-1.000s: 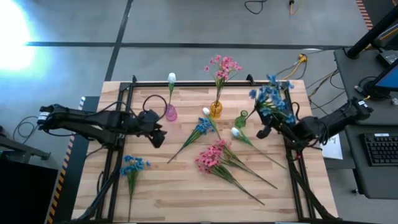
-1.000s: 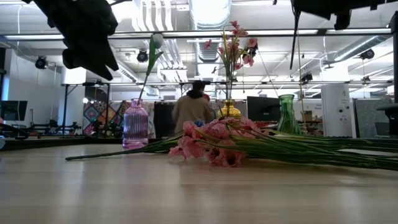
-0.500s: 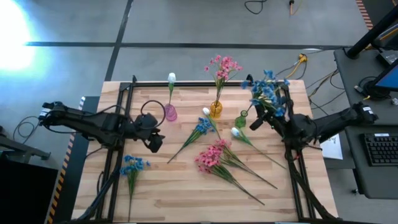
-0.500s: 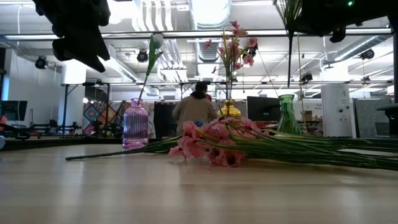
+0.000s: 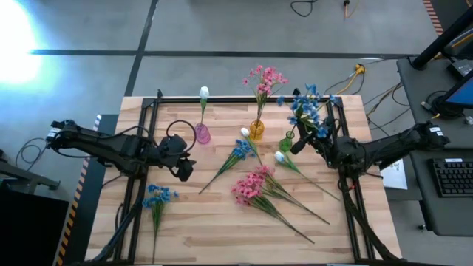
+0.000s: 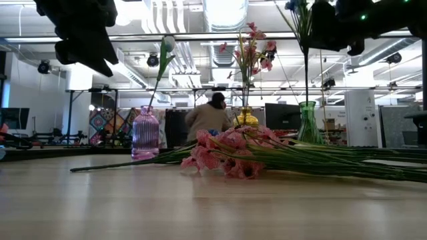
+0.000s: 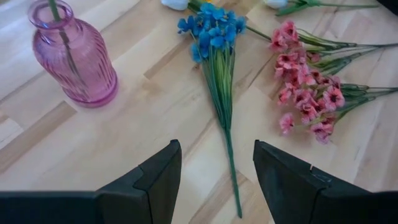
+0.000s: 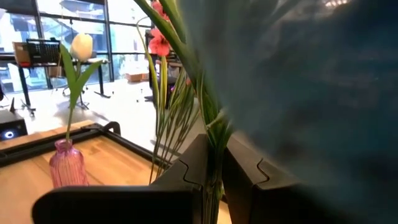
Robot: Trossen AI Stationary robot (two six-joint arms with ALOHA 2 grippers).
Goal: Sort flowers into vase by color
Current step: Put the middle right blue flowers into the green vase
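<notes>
Right hand (image 5: 307,140) clamped on blue clustered artificial flower stem (image 5: 305,111), above green glass vase (image 5: 286,140). Left hand (image 7: 214,171) apart, hovering over wooden tabletop (image 5: 207,229).

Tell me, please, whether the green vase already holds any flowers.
Yes. The green vase stands upright with a stem in it; the blue flowers, held in the right gripper, have their stem down through its mouth.

Your right gripper (image 5: 301,143) is raised, fingers clamped together on a stem. Your left gripper (image 7: 214,171) hangs above the table's left half, fingers parted, holding nothing.
</notes>
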